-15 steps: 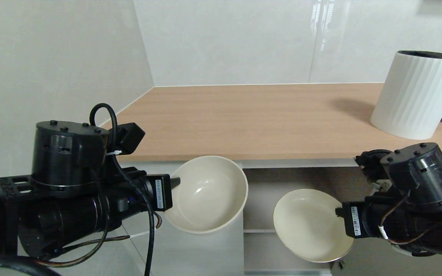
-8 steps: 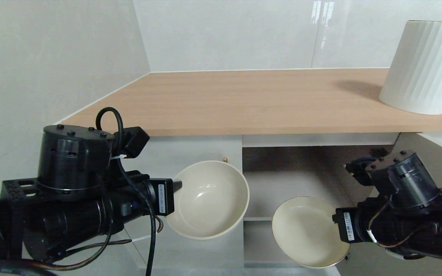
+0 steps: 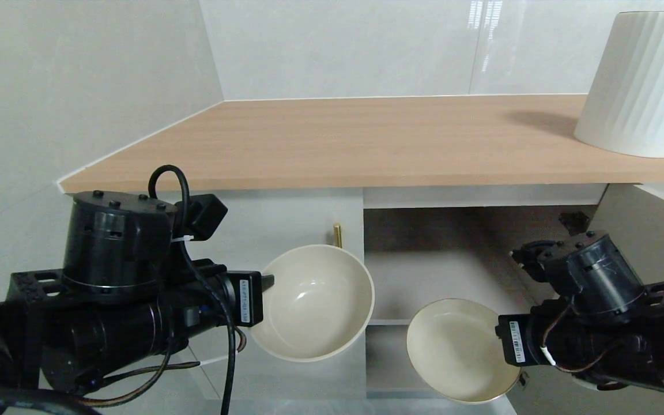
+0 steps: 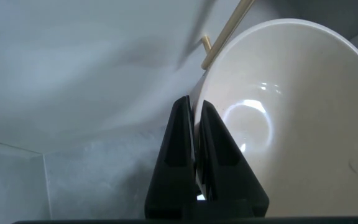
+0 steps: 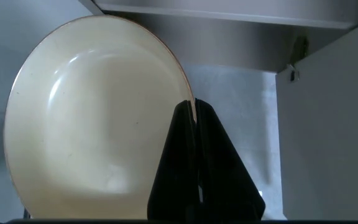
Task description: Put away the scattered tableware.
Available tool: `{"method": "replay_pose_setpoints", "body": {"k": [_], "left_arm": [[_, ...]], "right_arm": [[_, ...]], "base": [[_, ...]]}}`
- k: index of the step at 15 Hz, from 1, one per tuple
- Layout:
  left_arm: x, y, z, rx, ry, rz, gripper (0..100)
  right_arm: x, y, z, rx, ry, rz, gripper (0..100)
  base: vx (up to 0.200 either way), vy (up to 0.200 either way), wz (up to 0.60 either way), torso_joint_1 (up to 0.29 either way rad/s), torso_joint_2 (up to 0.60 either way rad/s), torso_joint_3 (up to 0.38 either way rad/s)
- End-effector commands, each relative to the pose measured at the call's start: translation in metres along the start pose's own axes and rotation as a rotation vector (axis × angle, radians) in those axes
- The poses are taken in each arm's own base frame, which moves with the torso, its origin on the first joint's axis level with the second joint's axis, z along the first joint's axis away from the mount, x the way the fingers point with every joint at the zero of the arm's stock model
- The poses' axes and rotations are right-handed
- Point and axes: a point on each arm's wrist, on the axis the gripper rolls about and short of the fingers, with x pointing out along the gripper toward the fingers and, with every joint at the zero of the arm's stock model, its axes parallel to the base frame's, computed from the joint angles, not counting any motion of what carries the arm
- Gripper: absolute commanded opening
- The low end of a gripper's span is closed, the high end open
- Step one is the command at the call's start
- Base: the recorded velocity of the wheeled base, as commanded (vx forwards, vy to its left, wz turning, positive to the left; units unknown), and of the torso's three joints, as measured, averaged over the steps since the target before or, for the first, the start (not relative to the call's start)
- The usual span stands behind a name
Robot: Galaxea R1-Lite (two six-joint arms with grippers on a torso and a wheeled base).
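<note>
Roughly midway: the left hand [image 3: 266, 280] is clamped on the bowl [image 3: 314, 302] and the right hand [image 3: 501, 332] on the plate [image 3: 459, 349] (both off the desk [image 3: 366, 138]). Shelving them in the open cupboard [image 3: 441, 271] just ahead remains.

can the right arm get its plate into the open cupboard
Probably yes: the cupboard stands open just behind the plate held in the right pincer, and nothing shows between them.
</note>
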Motion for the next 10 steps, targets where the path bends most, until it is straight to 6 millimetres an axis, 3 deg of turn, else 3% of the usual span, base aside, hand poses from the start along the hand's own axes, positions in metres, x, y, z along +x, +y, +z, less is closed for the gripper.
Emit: {"method": "replay_pose_setpoints", "body": {"k": [1,4,8,10], "left_arm": [[0.003,0.0,-0.002,0.001,0.01,0.003,0],[0.005,0.0,-0.003,0.002,0.017,0.006,0],[0.004,0.0,-0.002,0.003,0.016,0.006,0],[0.003,0.0,-0.001,0.004,0.009,0.003,0]], "right_arm": [[0.001,0.0,-0.001,-0.001,0.008,-0.002,0],[0.001,-0.001,-0.002,-0.001,0.008,-0.002,0],[0.009,0.0,-0.003,-0.005,0.039,0.006,0],[0.029,-0.003,-0.001,0.011,0.078,-0.025,0]], "base": [[0.0,0.0,0.0,0.0,0.0,0.0],[-0.2,0.0,0.0,0.006,0.0,0.001],[0.0,0.0,0.0,0.0,0.0,0.0],[0.0,0.0,0.0,0.0,0.0,0.0]]}}
